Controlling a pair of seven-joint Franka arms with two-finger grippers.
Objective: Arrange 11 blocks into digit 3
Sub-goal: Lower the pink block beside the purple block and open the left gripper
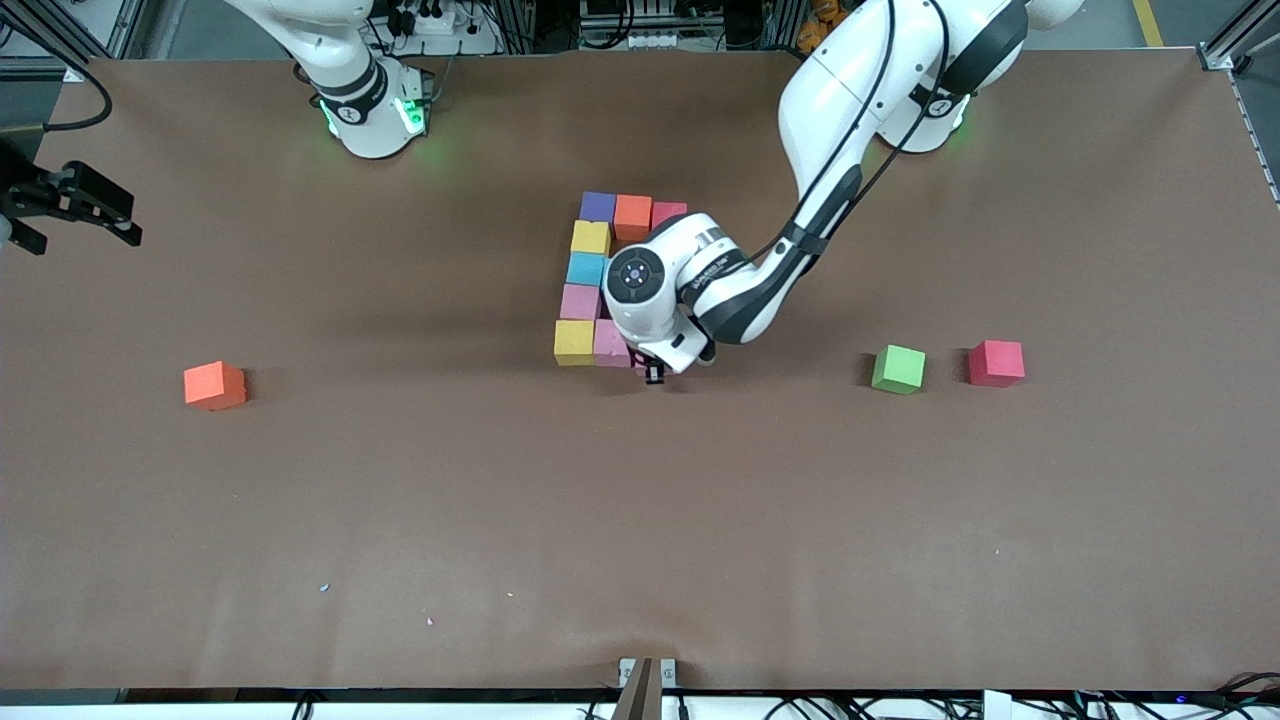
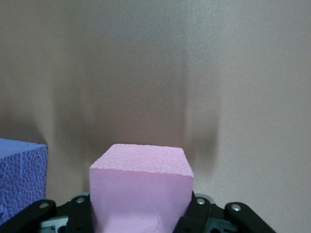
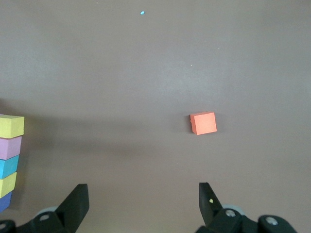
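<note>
Your left gripper is clamped on a pink foam cube, low at the near bar of the blocky digit 3, just beside its pink block. The right gripper waits wide open and empty over the right arm's end.

**A robot lab bench**

This is a robotics lab: two white robot arms stand bolted at the edge of a brown-covered table, with aluminium framing, power strips and bundled cables near their bases.
</note>
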